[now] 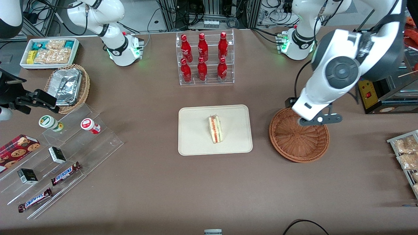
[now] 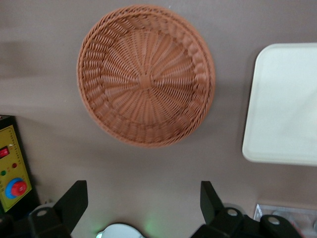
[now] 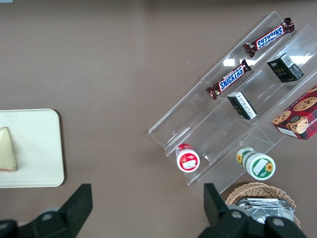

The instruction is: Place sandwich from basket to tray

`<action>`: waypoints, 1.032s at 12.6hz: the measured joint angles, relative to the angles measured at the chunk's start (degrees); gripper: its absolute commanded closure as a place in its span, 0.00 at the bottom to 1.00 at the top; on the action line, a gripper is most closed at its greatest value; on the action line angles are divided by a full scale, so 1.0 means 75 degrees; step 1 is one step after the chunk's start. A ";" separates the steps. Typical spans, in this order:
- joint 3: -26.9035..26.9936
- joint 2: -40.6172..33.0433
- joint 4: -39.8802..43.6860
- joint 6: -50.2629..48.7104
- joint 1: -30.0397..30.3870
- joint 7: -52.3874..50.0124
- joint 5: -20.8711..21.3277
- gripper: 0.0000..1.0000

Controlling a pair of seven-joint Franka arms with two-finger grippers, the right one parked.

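Observation:
The sandwich (image 1: 215,129) lies on the cream tray (image 1: 196,140) at the table's middle, filling edge up. It also shows in the right wrist view (image 3: 7,148) on the tray (image 3: 37,148). The reddish-brown basket (image 1: 298,140) stands beside the tray toward the working arm's end and holds nothing. The left arm (image 1: 339,71) hangs above the basket's farther rim and hides its own hand in the front view. In the left wrist view the gripper (image 2: 143,193) is open and empty, high above bare table, with the basket (image 2: 146,74) and a tray corner (image 2: 287,99) in sight.
A clear rack of red bottles (image 1: 205,58) stands farther from the camera than the tray. A yellow control box (image 1: 369,94) sits near the basket. A stepped acrylic shelf of snacks (image 1: 65,153), a pale basket of foil trays (image 1: 68,86) and a white bin (image 1: 49,52) lie toward the parked arm's end.

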 measured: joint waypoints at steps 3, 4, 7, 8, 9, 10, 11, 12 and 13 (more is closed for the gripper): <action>0.0992 -0.0519 -0.0023 -0.0613 -0.0138 0.1418 -0.0370 0.00; 0.1322 -0.0668 -0.0021 -0.0814 -0.0186 0.1872 -0.0426 0.00; 0.2225 -0.1083 0.0021 -0.1166 -0.0322 0.2848 -0.0469 0.00; 0.2449 -0.1187 0.0089 -0.1233 -0.0352 0.3028 -0.0471 0.00; 0.2598 -0.1258 0.0219 -0.1349 -0.0372 0.3160 -0.0472 0.00; 0.2692 -0.1313 0.0365 -0.1423 -0.0391 0.3200 -0.0472 0.00; 0.2775 -0.1352 0.0479 -0.1454 -0.0412 0.3207 -0.0472 0.00; 0.2828 -0.1376 0.0548 -0.1461 -0.0420 0.3215 -0.0471 0.00; 0.2849 -0.1393 0.0585 -0.1462 -0.0422 0.3217 -0.0471 0.00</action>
